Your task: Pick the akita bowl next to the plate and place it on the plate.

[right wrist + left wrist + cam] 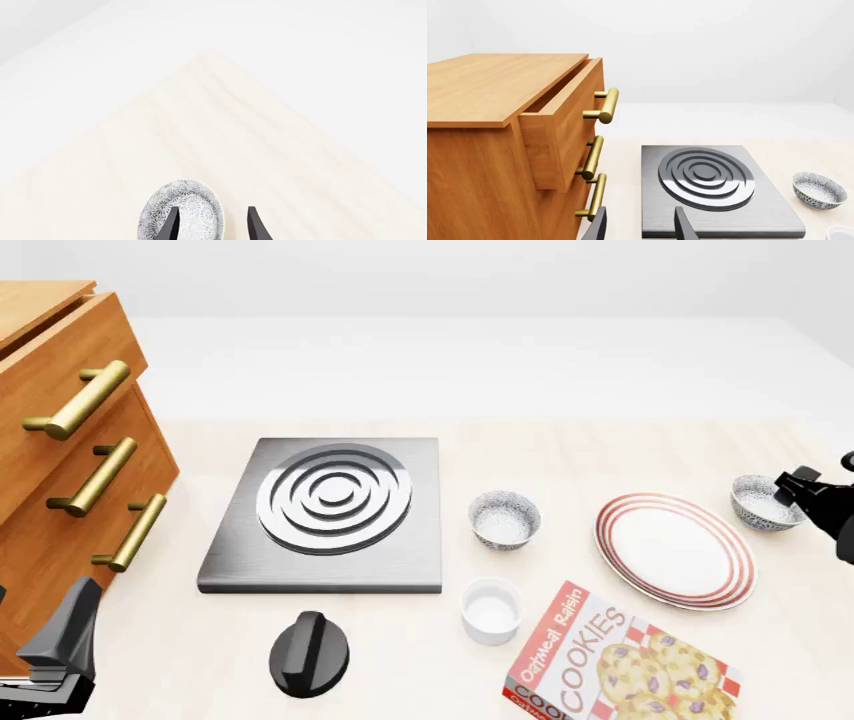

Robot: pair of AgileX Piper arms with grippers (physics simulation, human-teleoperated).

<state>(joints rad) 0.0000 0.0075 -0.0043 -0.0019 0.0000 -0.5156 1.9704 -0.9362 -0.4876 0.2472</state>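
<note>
Pale wood table (pixel 561 455) in a plain white room. Big plate (pixel 674 550) near the right edge, akita bowl (pixel 766 503) just beside it on the far right. Right gripper (pixel 212 225) at that bowl, fingers spread over its rim. Second bowl (pixel 505 519) left of the plate. Left gripper (pixel 639 227) spread open, low by the wooden drawers (pixel 67 460). Bare table far behind.
</note>
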